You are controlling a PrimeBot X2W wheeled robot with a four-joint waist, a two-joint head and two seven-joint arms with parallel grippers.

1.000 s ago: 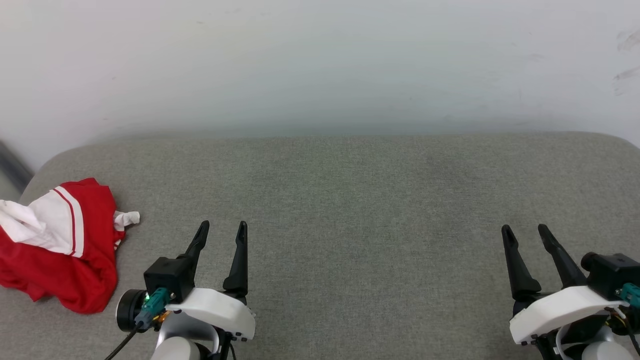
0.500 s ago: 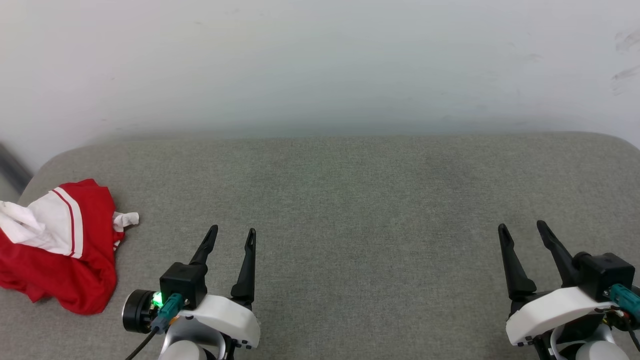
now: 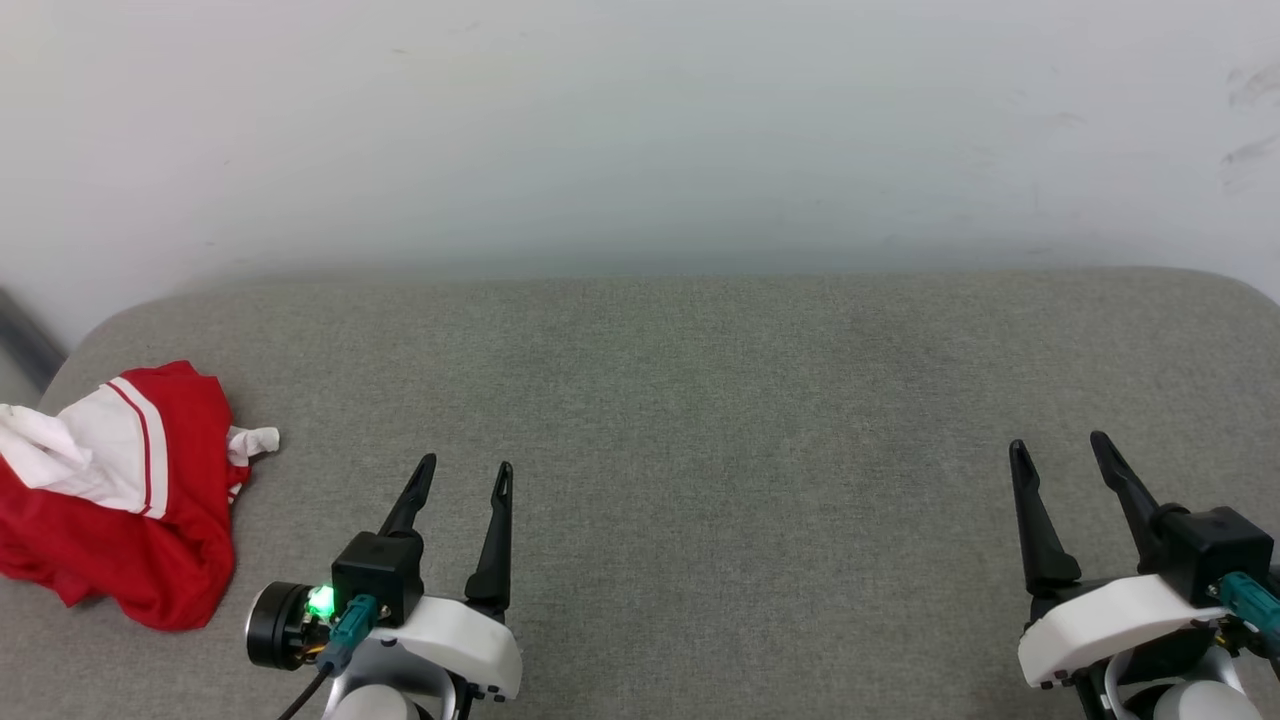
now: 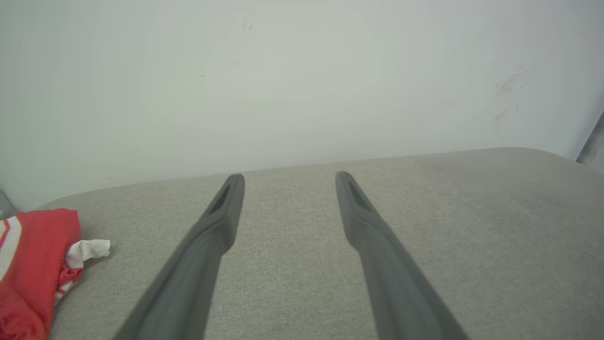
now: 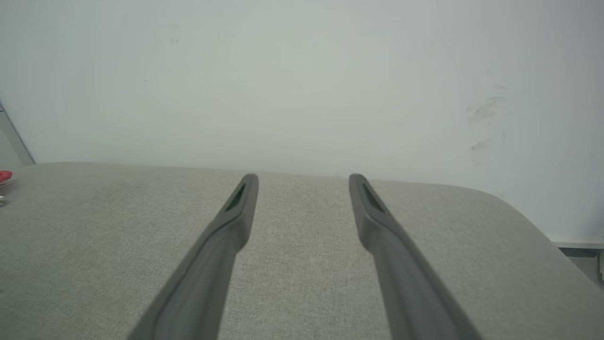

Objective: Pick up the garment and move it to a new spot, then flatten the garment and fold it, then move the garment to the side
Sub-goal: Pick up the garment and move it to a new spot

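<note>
The garment [image 3: 120, 500], bright red with a white panel and a thin red stripe, lies crumpled at the far left of the grey cushion. The left wrist view catches its edge [image 4: 33, 264] at the lower left, and a red sliver of the garment [image 5: 4, 176] shows at the right wrist view's left edge. My left gripper [image 3: 465, 472] hovers open to the right of the heap, apart from it, with nothing between its fingers [image 4: 222, 222]. Far over at the lower right, my right gripper [image 3: 1060, 447] is open and empty too, fingers [image 5: 240, 208] pointing toward the wall.
The grey upholstered cushion [image 3: 700, 400] spans the view, with rounded corners at left and right. A pale wall [image 3: 640, 130] rises directly behind its far edge. Past the cushion's right end the floor [image 5: 580, 264] drops away.
My left gripper has drawn back toward me and shifted slightly right, away from the garment. The right gripper moved only a little. The garment lies as before.
</note>
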